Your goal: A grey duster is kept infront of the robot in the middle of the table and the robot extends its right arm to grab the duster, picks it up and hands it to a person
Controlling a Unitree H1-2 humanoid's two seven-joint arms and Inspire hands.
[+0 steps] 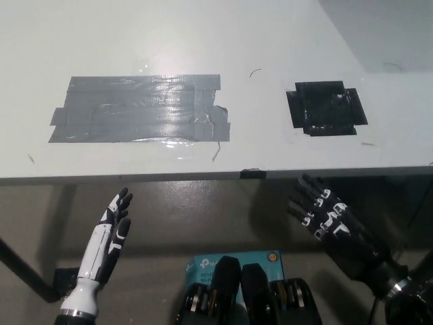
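With its fingers [306, 200] spread apart and holding nothing, the right hand [323, 215] hangs below the near edge of the table [203, 40], palm side down toward the floor, fingertips pointing up and left toward the table edge without touching it. Behind the hand, the black arm runs down to the lower right corner of the view.

The left hand [108, 240] rests at the lower left, also below the table edge and well apart from the right one. Its fingers [120, 203] lie straight and close together, pointing up, and it holds nothing.

On the white tabletop, a wide patch of grey tape [139, 108] lies left of centre, its surface shiny and wrinkled, with ragged ends on the right side. A smaller square of black tape [326, 108] sits to the right, well apart from the grey patch and above the right hand. A small dark tab [253, 173] marks the near table edge between the two patches.

The duster is nowhere in view: it is neither on the table nor in either hand
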